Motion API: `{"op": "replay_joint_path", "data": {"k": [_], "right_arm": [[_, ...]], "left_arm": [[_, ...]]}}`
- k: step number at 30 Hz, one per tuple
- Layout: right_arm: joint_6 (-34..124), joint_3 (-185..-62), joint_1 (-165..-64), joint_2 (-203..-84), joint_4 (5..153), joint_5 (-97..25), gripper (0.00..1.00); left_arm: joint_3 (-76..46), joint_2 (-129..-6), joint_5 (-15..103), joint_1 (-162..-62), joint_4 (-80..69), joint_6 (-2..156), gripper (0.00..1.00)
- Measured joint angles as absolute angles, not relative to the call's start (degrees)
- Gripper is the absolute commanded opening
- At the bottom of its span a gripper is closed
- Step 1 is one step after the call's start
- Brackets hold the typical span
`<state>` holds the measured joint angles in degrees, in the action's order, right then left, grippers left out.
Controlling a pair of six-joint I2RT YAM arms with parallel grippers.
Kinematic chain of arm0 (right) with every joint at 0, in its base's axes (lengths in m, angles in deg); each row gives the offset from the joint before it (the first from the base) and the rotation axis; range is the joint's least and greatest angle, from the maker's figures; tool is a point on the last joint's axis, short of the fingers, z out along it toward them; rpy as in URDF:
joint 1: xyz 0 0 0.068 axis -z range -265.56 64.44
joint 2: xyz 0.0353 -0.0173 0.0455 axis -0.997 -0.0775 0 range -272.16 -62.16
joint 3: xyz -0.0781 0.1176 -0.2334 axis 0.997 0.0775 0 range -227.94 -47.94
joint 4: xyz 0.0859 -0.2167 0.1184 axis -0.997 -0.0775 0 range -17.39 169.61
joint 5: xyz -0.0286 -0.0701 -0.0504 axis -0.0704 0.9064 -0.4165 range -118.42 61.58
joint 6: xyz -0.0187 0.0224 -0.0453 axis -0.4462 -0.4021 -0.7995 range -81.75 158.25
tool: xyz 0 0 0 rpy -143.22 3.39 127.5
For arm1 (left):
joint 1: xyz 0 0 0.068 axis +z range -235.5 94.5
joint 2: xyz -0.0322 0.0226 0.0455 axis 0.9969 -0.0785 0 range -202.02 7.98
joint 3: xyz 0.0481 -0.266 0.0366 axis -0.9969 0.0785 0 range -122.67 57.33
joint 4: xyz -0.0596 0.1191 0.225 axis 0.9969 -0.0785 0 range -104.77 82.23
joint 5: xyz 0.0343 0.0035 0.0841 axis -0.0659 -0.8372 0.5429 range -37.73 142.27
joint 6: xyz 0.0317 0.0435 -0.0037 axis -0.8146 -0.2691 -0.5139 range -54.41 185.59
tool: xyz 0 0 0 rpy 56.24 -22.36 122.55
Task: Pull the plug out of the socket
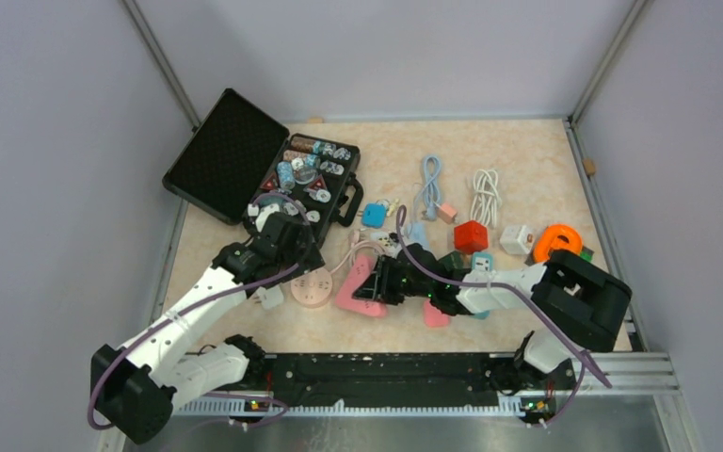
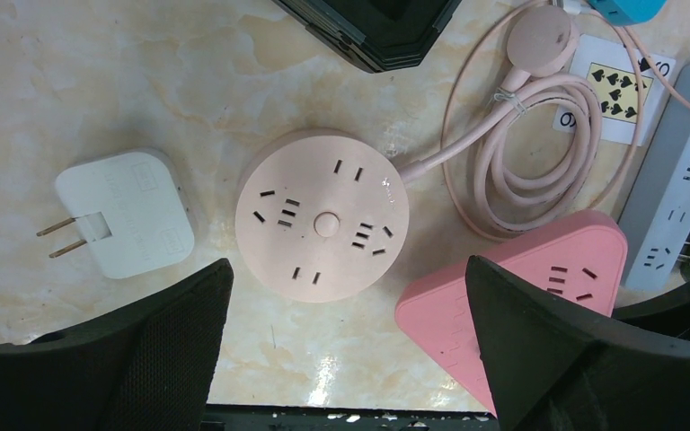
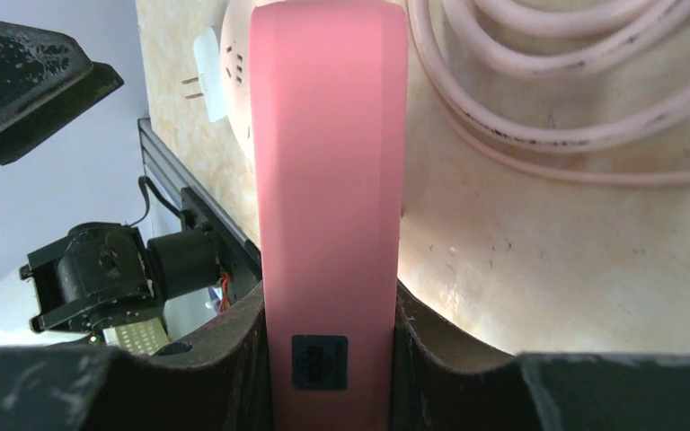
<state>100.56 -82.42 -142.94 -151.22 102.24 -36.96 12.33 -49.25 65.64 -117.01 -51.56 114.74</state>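
A white plug (image 2: pixel 126 213) lies flat on the table with its two prongs bare and pointing away from the round pink socket (image 2: pixel 322 214), a small gap between them. No plug sits in the round socket's holes. My left gripper (image 2: pixel 346 337) hovers open above the table just behind that socket, holding nothing. The right gripper (image 3: pixel 328 359) is shut on the edge of a pink triangular socket (image 3: pixel 328 180), which lies right of the round one (image 1: pixel 312 288). From above, the plug (image 1: pixel 269 298) rests just left of the round socket.
The round socket's pink cable (image 2: pixel 521 153) is coiled behind it. A white power strip (image 2: pixel 674 197) and a playing card (image 2: pixel 624 81) lie to the right. An open black case (image 1: pixel 245 155) stands at the back left. Cables, a red cube (image 1: pixel 470 235) and an orange object (image 1: pixel 557 240) lie at the back right.
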Motion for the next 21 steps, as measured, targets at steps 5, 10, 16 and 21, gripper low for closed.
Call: {"op": "replay_joint_path", "data": {"k": [5, 10, 16, 21], "right_arm": [[101.96, -80.95, -142.94, -150.06, 102.18, -36.94, 0.5], [103.2, -79.03, -142.94, -149.64, 99.12, -35.23, 0.64], [102.48, -78.72, -143.07, -143.68, 89.96, -29.99, 0.74], [101.15, -78.74, -143.09, -139.13, 82.24, -25.22, 0.82]], "left_arm": [[12.33, -49.27, 65.44, -117.01, -51.54, 114.74, 0.99], [12.29, -49.27, 65.31, -116.98, -51.65, 114.47, 0.99], [10.58, -49.17, 65.44, -116.98, -52.96, 113.36, 0.99], [8.44, -49.14, 65.75, -117.01, -54.08, 112.81, 0.99]]}}
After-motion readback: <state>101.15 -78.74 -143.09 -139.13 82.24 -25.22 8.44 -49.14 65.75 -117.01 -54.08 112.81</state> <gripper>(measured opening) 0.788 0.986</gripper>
